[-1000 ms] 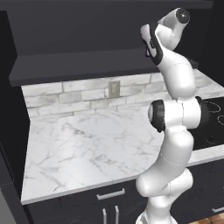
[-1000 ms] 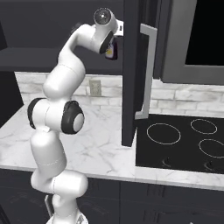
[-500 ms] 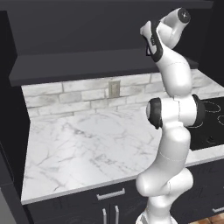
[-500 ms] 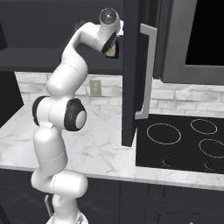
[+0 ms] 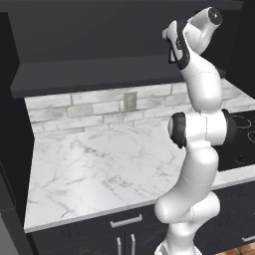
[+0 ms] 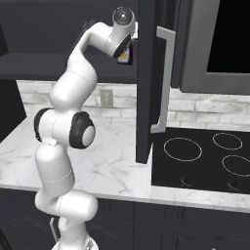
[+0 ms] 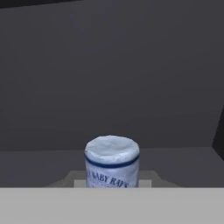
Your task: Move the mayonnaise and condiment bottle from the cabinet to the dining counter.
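The mayonnaise point(image 7: 112, 162) stands upright on the dark shelf of the cabinet point(image 7: 43, 162), low and centred in the hand view, showing a pale blue lid, a blue band and a lettered label. From the right base view, its yellow body point(image 6: 126, 56) sits at the tip of my gripper point(image 6: 128, 50), which reaches up into the cabinet beside the open door point(image 6: 146, 83). The gripper is shut on the jar; its fingertips are hidden. The raised arm point(image 5: 199, 74) ends at the cabinet opening. The condiment bottle and the dining counter are out of view.
The open cabinet door with its silver bar handle point(image 6: 163, 83) hangs just right of the hand. Below lie a marble worktop point(image 5: 99, 164) backed by brick tiles with a wall outlet point(image 5: 130, 100), and a black cooktop point(image 6: 205, 156). A dark appliance front point(image 6: 219, 44) sits upper right.
The jaws have gone from wide open to shut around the mayonnaise jar. The hand has edged slightly to the right.
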Controlling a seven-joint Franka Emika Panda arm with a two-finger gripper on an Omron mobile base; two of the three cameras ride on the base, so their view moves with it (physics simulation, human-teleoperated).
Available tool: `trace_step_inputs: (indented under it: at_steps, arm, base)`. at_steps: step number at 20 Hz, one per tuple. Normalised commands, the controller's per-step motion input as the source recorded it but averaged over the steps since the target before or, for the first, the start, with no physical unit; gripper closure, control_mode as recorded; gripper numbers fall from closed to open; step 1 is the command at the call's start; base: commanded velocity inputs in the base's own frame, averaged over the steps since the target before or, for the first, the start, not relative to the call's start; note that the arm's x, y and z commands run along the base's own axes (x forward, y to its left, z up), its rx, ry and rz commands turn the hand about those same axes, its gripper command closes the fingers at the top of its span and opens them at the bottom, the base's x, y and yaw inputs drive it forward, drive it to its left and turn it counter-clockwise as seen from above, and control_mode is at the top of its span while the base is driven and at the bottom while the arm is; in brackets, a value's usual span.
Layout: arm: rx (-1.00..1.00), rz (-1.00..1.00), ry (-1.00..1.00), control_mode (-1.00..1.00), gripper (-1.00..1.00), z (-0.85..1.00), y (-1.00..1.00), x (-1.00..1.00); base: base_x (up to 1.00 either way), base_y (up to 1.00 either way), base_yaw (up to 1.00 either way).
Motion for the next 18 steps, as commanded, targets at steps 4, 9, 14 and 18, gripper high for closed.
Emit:
trace_step_inputs:
  at_steps: [4,9,14,18]
  arm:
    - [0.00,0.00,-0.12,-1.00,1.00,0.03,0.07,-0.88]
    - [0.00,0.00,-0.17,-1.00,1.00,0.00,0.42,-1.00]
    - [0.00,0.00,-0.08,-1.00,1.00,0.07,0.83,-1.00]
    - [-0.04,0.00,-0.01,-1.00,1.00,0.18,0.87,-1.00]
  base:
    - [0.00,0.00,0.00]
    - [0.00,0.00,0.00]
    - [0.00,0.00,0.00]
    - [0.00,0.00,0.00]
